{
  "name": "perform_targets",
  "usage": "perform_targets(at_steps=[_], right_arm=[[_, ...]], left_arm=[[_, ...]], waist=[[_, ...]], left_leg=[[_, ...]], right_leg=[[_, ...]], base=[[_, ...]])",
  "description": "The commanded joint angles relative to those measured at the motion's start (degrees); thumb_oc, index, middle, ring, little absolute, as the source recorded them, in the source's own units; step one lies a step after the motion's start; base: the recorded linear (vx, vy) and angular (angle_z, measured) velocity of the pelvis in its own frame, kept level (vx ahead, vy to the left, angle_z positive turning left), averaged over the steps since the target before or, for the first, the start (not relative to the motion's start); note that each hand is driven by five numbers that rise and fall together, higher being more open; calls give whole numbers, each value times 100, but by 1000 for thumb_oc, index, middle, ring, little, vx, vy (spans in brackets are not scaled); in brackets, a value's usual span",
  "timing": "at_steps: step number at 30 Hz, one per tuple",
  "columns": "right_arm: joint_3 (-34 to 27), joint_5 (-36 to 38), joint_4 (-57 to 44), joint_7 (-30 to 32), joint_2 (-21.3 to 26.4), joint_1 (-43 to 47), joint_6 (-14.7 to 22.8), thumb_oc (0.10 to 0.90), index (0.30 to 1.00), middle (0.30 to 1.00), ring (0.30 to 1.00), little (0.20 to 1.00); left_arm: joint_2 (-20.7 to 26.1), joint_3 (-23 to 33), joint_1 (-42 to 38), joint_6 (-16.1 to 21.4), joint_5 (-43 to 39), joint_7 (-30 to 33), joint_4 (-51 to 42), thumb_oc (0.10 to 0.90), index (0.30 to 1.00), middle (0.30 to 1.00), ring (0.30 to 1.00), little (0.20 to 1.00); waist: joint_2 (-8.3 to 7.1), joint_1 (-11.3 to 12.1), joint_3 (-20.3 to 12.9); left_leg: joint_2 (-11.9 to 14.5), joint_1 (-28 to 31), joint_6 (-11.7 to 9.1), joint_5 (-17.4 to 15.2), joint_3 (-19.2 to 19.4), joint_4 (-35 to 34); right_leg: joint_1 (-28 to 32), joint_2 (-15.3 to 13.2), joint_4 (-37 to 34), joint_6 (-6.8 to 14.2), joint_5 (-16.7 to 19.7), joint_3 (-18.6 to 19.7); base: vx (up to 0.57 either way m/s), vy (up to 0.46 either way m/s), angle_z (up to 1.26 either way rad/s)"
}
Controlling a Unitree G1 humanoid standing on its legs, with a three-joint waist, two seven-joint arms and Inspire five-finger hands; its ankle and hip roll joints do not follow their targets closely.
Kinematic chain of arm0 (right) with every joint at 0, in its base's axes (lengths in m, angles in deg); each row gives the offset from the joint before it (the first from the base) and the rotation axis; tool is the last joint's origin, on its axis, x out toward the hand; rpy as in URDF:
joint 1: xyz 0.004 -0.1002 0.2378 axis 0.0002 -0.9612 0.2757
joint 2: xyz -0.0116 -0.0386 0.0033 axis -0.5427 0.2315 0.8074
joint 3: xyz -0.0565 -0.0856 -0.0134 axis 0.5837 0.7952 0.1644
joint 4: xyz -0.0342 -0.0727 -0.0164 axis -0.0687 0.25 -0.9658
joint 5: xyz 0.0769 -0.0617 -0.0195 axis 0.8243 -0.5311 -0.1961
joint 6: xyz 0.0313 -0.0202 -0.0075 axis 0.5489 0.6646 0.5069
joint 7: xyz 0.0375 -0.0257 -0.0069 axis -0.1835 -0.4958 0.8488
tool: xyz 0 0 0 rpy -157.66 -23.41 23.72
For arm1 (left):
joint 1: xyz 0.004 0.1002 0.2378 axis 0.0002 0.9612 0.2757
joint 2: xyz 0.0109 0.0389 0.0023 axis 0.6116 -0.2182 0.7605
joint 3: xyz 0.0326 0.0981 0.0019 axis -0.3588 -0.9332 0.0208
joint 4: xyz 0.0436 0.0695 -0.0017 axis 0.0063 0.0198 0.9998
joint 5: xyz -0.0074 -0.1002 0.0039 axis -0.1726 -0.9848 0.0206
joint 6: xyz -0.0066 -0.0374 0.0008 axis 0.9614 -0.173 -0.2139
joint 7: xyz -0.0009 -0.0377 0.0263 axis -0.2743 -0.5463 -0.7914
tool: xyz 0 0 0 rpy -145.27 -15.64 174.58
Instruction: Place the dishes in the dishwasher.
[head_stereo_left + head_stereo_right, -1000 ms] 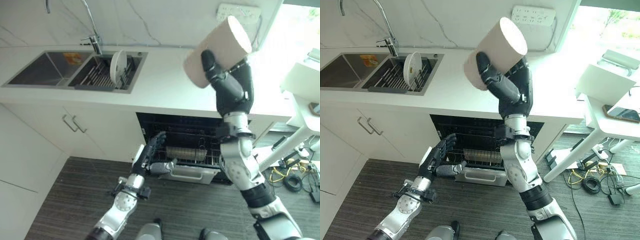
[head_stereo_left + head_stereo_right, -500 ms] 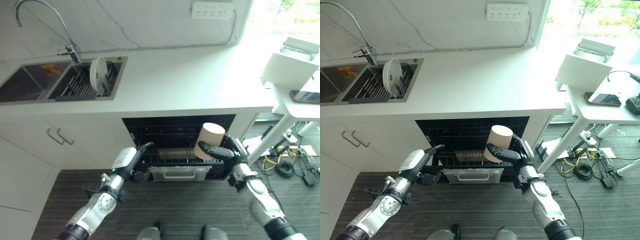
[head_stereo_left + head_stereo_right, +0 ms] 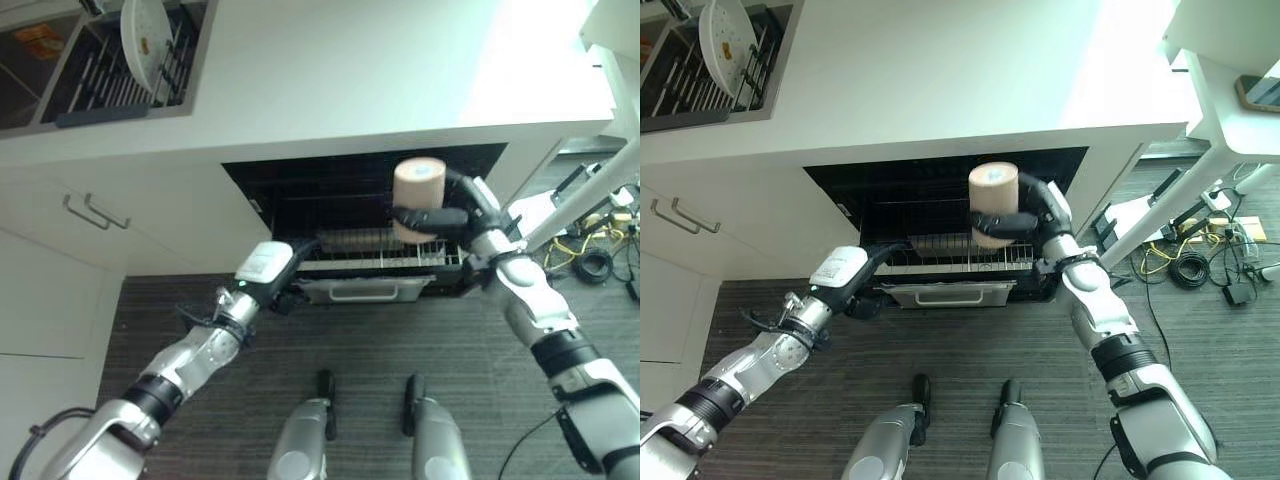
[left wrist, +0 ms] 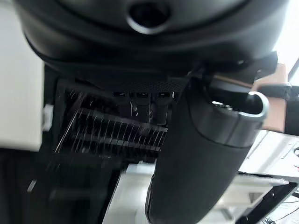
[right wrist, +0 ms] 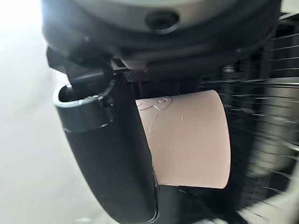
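Cup (image 3: 419,197), beige and cylindrical, is clamped in my right robot hand (image 3: 462,208): the thumb crosses its front and the fingers wrap the far side, confirmed in the right wrist view, where the thumb lies along the cup's wall (image 5: 191,137). I hold it upside down in front of the open dishwasher (image 3: 365,180), above the wire rack (image 3: 385,258) that is pulled partly out of the opening. The cup touches neither the rack nor the worktop (image 3: 360,75).

My left robot hand (image 3: 275,268) reaches to the left end of the rack. Its fingers extend toward the rack's front edge, just above the pale drawer front (image 3: 362,290) below. In the left wrist view the thumb (image 4: 196,163) stands out straight and the short finger stubs point at the wires (image 4: 117,133); I see nothing gripped, so I read this robot hand as open, resting at or just beside the rack.

A ribbed item (image 3: 350,240) already lies on the rack, left of the cup; I cannot tell what it is.

On the worktop's far left, the sink (image 3: 100,60) holds a drying rack with one white plate (image 3: 143,28) standing on edge. Cupboard doors with a bar handle (image 3: 95,212) sit left of the dishwasher. The floor (image 3: 380,350) is dark planking.
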Motion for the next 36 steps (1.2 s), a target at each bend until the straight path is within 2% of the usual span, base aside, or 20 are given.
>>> perform_targets(at_steps=[1, 3, 5, 15, 25, 36], right_arm=[[-190, 139, -394, -217, 173, 373, 47, 400, 300, 300, 300, 300], [-184, 264, -283, -240, 247, 534, -148, 400, 300, 300, 300, 300], [-165, 328, -132, -270, 293, 657, -168, 400, 300, 300, 300, 300], [-135, 141, 771, -148, 369, 1246, -90, 400, 300, 300, 300, 300], [-212, 127, 1178, 74, 547, 1819, -67, 400, 300, 300, 300, 300], [-392, -25, 1343, 492, 537, 2034, -12, 400, 300, 300, 300, 300]], left_arm=[[230, 376, -27, 233, -405, -24, -500, 800, 900, 900, 900, 900], [294, 342, -150, 209, -484, -103, -519, 800, 900, 900, 900, 900], [377, 299, -280, 206, -577, -158, -524, 800, 900, 900, 900, 900], [751, 82, -948, 195, -535, -474, -698, 800, 900, 900, 900, 900], [1050, -68, -1677, 253, -615, -628, -960, 800, 900, 900, 900, 900], [1035, 152, -1841, 289, -802, -1040, -1282, 800, 900, 900, 900, 900]], waist=[[-183, 57, -519], [-174, 69, -436], [-177, 85, -356], [-99, 168, 63], [-26, 207, 452], [78, 301, 458]], left_leg=[[208, 127, -95, -896, -178, 442], [194, 83, -96, -870, -199, 442], [185, 31, -94, -851, -208, 442], [117, -220, -81, -746, -290, 442], [40, -548, -53, -676, -270, 442], [-74, -776, -21, -658, -283, 442]], right_leg=[[376, -268, -264, 391, -412, 88], [346, -270, -264, 384, -392, 92], [311, -272, -264, 385, -377, 85], [150, -343, -264, 386, -271, 45], [-110, -427, -264, 415, -170, 24], [-296, -574, -264, 476, -101, -25]], base=[[-17, 18, 6], [-51, 17, 3], [-87, 7, 1], [-38, 11, 2], [-34, 23, 9], [14, 13, 5]])
